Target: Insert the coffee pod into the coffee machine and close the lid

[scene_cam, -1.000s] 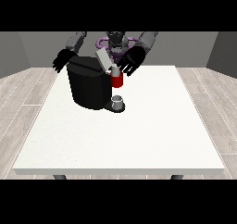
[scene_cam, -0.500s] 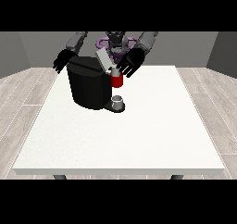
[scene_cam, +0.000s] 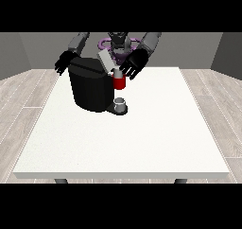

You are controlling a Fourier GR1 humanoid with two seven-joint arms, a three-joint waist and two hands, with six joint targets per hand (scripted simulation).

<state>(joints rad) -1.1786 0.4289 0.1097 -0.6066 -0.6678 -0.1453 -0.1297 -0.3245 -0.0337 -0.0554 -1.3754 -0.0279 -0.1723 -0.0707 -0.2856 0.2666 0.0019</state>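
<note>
White tabletop point(scene_cam: 142, 143) is carrying a black coffee machine point(scene_cam: 92, 88) near its far edge, with a small grey cup point(scene_cam: 121, 103) on the drip base and a red thing at the machine point(scene_cam: 119, 83) above it. Just behind, the raised lid point(scene_cam: 106, 61) is tilting open. The hand at the view's right point(scene_cam: 133, 64) is hovering spread beside the lid; the hand at the view's left point(scene_cam: 64, 62) is hanging spread behind the machine. The grey pod is showing at the top of the red thing. Judged: the lid should be pressed down squarely along its hinge arc.

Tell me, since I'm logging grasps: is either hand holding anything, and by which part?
Nothing is plainly held. The hand at the view's right hovers with spread fingers beside the coffee machine; the hand at the view's left holds nothing.
</note>
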